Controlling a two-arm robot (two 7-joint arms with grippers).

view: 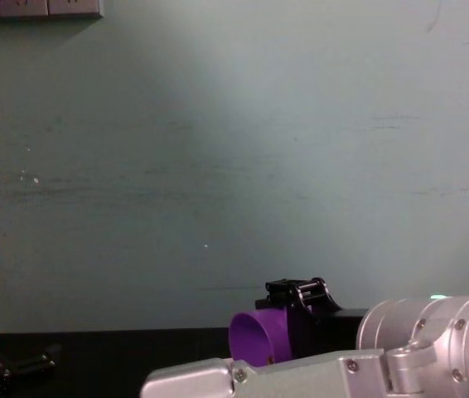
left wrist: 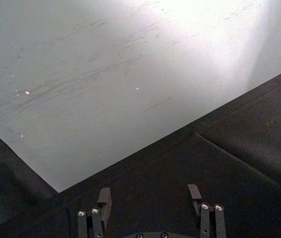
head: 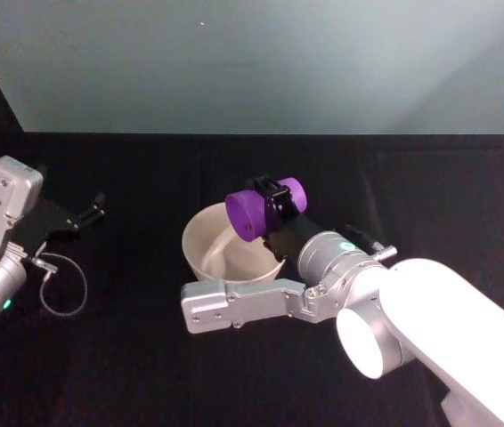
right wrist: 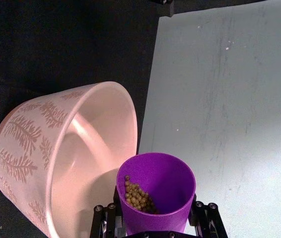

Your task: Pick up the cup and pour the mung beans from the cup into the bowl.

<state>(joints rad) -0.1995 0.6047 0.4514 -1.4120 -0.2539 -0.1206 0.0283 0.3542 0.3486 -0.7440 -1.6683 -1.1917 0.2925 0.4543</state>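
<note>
Smooth plastic cup (right wrist: pixel 168 188); glossy bowl (right wrist: pixel 26 139); matt tablecloth (head: pixel 145 374).

The cup (head: pixel 252 213), small, smooth and bright purple, lies tipped on its side, clamped in the right end effector (head: pixel 279 197) above the far rim of the bowl (head: pixel 206 240), its mouth turned toward the robot's left. Mung beans (right wrist: pixel 138 196) lie heaped against its lower inner wall. The bowl, wide, round and pale white-pink with a branching leaf pattern outside, stands upright on the black tabletop (head: pixel 127 374).
</note>
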